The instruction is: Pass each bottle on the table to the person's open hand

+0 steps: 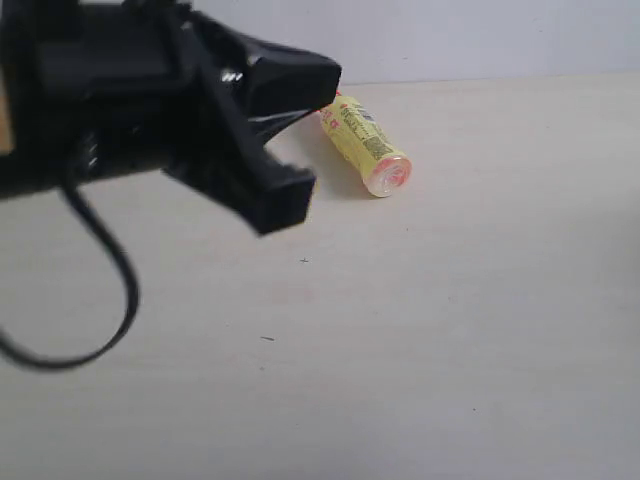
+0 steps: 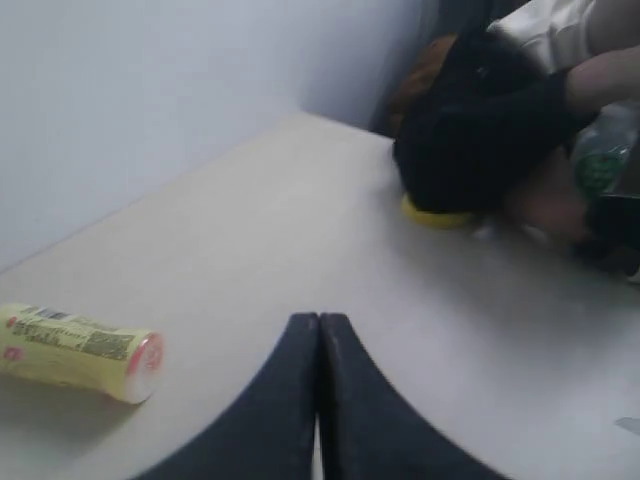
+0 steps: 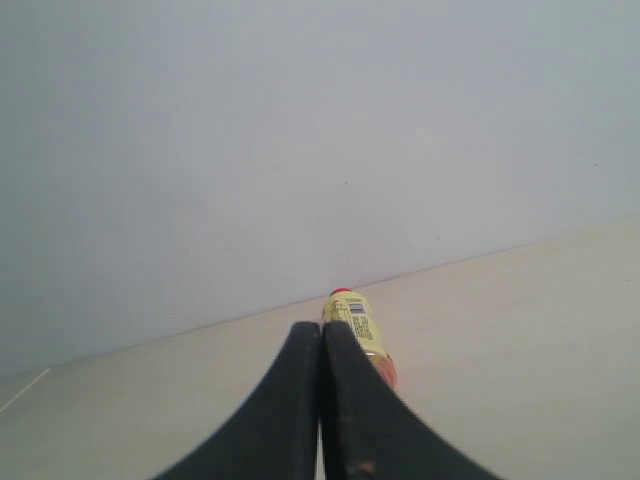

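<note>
Nearest the left wrist camera, the left gripper (image 2: 318,400) was shut, its 2 dark fingers pressed flat together with nothing between them. The right gripper (image 3: 320,400) was shut and empty in the same way.

Just beyond them, 1 yellow bottle (image 1: 365,150) lay on its side on the bare table (image 1: 450,330), base toward the exterior camera and red cap at the far end. It sat close to the left arm but was touched by neither gripper. In the right wrist view it lined up straight ahead of the closed fingers.

The step in hand looked to be picking up this bottle. To do it well, the chosen gripper would need to open wide before descending. It should then straddle the bottle's middle with its fingers across the long axis, since a lying round bottle would likely roll if nudged from one side. A squeeze on the label area, away from the cap, seemed safest.

Farthest off, the left wrist view showed a person's dark sleeve (image 2: 480,130) over the table, with a green-labelled bottle (image 2: 603,160) beside it. It was too blurred to tell whether the hand was open, so that should be confirmed before delivery.
</note>
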Controlling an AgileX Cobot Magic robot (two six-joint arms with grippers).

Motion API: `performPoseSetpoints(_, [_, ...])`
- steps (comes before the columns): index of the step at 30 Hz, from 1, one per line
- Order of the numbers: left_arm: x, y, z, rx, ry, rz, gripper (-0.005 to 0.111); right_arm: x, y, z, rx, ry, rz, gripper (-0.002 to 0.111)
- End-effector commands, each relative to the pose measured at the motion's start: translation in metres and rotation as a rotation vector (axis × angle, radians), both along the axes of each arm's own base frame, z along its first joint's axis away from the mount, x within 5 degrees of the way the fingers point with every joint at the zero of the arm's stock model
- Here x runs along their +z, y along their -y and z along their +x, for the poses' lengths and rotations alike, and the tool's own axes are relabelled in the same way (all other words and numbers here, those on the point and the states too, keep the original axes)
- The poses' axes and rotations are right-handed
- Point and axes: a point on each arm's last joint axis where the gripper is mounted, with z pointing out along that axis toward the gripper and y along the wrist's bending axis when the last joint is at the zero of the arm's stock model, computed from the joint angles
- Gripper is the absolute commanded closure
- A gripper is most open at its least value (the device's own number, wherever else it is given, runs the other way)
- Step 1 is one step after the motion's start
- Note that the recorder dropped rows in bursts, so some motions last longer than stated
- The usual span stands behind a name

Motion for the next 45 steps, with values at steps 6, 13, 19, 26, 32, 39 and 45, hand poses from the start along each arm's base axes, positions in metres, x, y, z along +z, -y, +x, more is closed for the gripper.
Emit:
performPoseSetpoints(6, [-0.024, -0.048, -0.054, -0.078, 0.088, -0.204, 0.106, 0.002, 0.0, -0.001, -0.004, 0.016, -0.009, 0.108])
performPoseSetpoints(13, [-0.048, -0.07, -0.069, -0.034, 0.009, -0.139, 0.106, 0.002, 0.0, -0.001, -0.004, 0.016, -0.009, 0.108])
performPoseSetpoints(19, [-0.061, -0.072, -0.071, -0.038, -0.003, -0.099, 0.106, 0.002, 0.0, -0.001, -0.004, 0.016, -0.009, 0.108])
performPoseSetpoints(26, [-0.072, -0.076, -0.069, -0.022, 0.008, 0.073, 0.106, 0.002, 0.0, -0.001, -0.004, 0.016, -0.009, 0.108])
performPoseSetpoints(32, [-0.061, -0.079, -0.074, -0.031, 0.054, -0.011, 0.106, 0.002, 0.0, -0.001, -0.004, 0.016, -0.009, 0.108])
performPoseSetpoints(39, [-0.04, -0.094, -0.087, -0.008, 0.078, -0.197, 0.106, 0.002, 0.0, -0.001, -0.004, 0.016, -0.009, 0.108])
performPoseSetpoints(45, [-0.043, -0.099, -0.091, 0.006, 0.035, -0.238, 0.107, 0.002, 0.0, -0.001, -0.004, 0.016, -0.009, 0.108])
